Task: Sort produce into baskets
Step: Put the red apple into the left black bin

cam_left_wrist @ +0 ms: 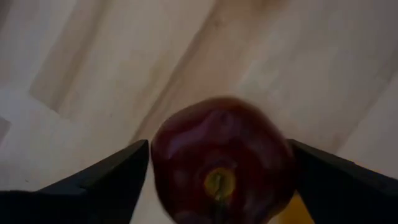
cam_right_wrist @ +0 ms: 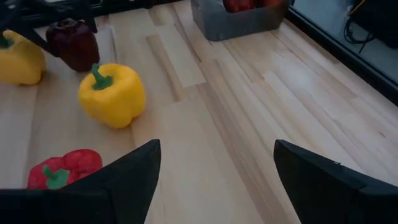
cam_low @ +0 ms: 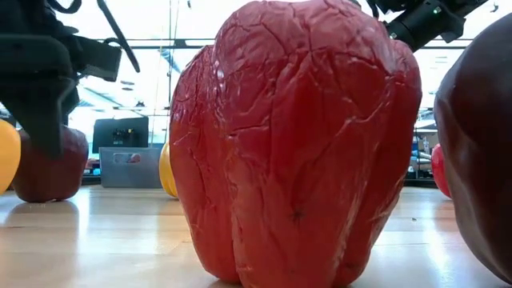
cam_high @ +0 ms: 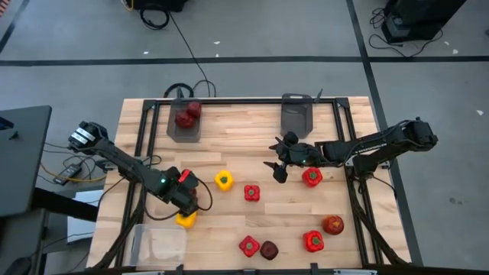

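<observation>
My left gripper is near the table's left front, closing on a dark maroon apple. The same apple shows in the low view and the right wrist view. A yellow pepper lies just beside it. My right gripper is open and empty above the table's middle right, next to a red pepper. A dark grey bin at the far left holds red pieces. A second grey bin stands at the far middle. A clear bin stands at the near left. My left gripper has the maroon apple between its two fingers, one on each of its opposite sides. The fingers come from above, pointing down. The apple's stem dimple faces the wrist camera. Its underside looks to be on the table.
Loose on the table are two yellow peppers, red peppers, a maroon apple and an orange-red apple. A black frame runs around the table's edges.
</observation>
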Controlling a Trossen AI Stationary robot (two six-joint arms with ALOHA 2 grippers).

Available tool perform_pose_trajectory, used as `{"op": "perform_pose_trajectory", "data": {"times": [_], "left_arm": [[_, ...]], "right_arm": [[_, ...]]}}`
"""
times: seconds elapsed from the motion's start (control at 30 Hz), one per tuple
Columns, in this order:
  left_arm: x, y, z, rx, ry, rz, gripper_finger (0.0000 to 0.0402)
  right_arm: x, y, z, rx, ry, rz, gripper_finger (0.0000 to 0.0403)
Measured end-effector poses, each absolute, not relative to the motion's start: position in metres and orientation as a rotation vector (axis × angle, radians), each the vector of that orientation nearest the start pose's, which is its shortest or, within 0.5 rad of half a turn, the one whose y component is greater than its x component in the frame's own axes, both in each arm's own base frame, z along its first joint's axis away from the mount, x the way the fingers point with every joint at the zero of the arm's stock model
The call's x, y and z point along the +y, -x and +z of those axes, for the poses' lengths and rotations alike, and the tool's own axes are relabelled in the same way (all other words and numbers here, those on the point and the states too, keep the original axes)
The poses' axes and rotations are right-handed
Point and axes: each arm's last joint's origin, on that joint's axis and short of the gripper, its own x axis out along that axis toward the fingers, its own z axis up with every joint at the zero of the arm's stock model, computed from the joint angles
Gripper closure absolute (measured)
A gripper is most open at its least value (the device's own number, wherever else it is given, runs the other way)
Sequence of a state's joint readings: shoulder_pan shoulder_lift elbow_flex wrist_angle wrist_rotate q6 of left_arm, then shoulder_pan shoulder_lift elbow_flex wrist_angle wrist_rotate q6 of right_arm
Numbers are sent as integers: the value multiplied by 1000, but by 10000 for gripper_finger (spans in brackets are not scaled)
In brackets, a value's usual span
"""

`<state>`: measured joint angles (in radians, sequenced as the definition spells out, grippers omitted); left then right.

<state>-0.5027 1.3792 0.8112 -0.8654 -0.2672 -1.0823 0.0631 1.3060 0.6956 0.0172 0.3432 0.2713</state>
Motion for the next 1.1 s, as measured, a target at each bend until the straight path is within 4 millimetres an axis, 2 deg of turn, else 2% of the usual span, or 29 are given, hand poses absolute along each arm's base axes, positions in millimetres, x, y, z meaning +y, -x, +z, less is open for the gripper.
{"op": "perform_pose_trajectory", "data": {"times": [0.13,0.17,0.3,0.57,0.77,0.93,1.1], "left_arm": [[-87,-204,187,1237,370,533,111],[-82,-205,188,1242,367,542,114],[-52,-209,198,1281,345,602,114],[11,-209,251,1211,313,659,114],[57,-204,278,1200,248,766,112],[95,-195,280,1197,262,842,110],[124,-180,270,1248,302,910,110]], "right_arm": [[7,-265,214,533,-157,-351,80],[7,-265,214,533,-157,-351,80],[7,-265,214,535,-159,-346,80],[10,-263,211,571,-164,-326,80],[14,-263,211,576,-159,-316,80],[14,-263,211,577,-160,-315,80],[14,-262,210,591,-159,-310,80]]}}
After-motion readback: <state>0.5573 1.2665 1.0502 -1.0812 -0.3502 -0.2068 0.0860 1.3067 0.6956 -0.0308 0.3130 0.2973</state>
